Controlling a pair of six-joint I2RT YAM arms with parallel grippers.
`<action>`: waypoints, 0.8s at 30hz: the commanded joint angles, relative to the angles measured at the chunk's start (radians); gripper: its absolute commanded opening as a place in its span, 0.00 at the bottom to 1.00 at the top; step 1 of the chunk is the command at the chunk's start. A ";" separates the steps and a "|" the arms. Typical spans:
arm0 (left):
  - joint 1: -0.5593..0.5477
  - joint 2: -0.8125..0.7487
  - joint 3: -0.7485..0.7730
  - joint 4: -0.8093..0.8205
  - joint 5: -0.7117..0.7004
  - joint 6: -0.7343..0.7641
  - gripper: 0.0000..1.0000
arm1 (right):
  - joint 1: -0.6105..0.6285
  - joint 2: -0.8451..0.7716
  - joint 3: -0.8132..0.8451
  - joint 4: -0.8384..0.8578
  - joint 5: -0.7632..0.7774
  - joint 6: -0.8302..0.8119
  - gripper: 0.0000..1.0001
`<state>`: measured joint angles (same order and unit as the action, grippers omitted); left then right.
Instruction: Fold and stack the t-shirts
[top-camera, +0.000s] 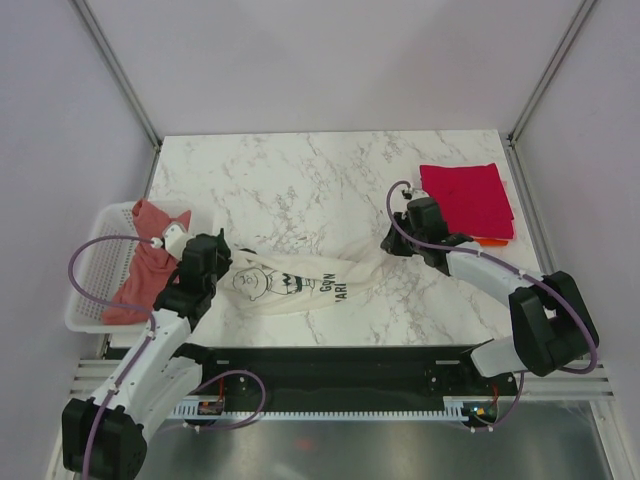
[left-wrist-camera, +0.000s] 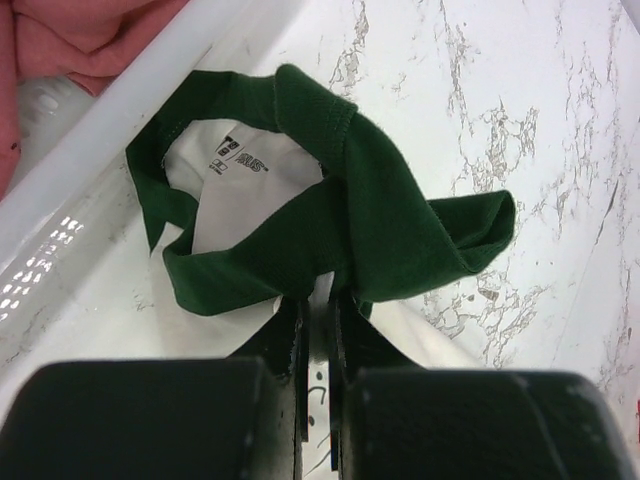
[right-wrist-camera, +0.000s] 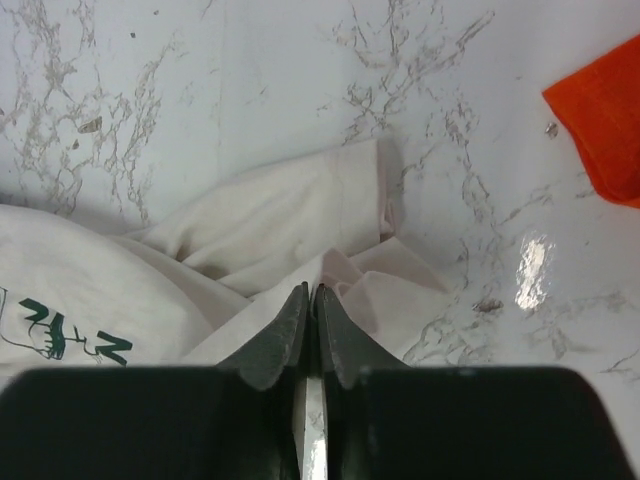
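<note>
A cream t-shirt (top-camera: 300, 283) with a dark green collar (left-wrist-camera: 300, 200) and a black cartoon print lies bunched and stretched across the front of the marble table. My left gripper (top-camera: 222, 262) (left-wrist-camera: 320, 300) is shut on cream cloth just below the collar, beside the basket. My right gripper (top-camera: 392, 243) (right-wrist-camera: 311, 292) is shut on a fold at the shirt's other end (right-wrist-camera: 270, 220). A magenta t-shirt (top-camera: 466, 198) lies folded at the back right on an orange t-shirt (top-camera: 490, 240) (right-wrist-camera: 600, 120). A salmon-pink t-shirt (top-camera: 140, 270) (left-wrist-camera: 70, 40) lies crumpled in the basket.
The white lattice basket (top-camera: 85, 290) (left-wrist-camera: 120, 110) stands at the table's left edge, close to my left gripper. Metal frame posts rise at the back corners. Bare marble (top-camera: 300, 180) spans the back middle.
</note>
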<state>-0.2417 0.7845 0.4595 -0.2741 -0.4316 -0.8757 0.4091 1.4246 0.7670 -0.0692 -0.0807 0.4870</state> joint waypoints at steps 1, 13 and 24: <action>0.007 0.005 0.038 0.042 -0.004 0.023 0.03 | 0.004 -0.013 0.026 -0.020 -0.021 0.001 0.10; 0.102 0.390 0.550 -0.118 0.114 0.020 0.02 | -0.067 0.071 0.520 -0.197 0.064 -0.021 0.00; 0.107 -0.017 0.197 -0.237 0.065 -0.023 1.00 | -0.076 -0.372 -0.030 -0.120 0.271 0.044 0.15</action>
<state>-0.1394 0.8173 0.7696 -0.4023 -0.3378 -0.8852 0.3359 1.1122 0.9283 -0.1780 0.1036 0.5014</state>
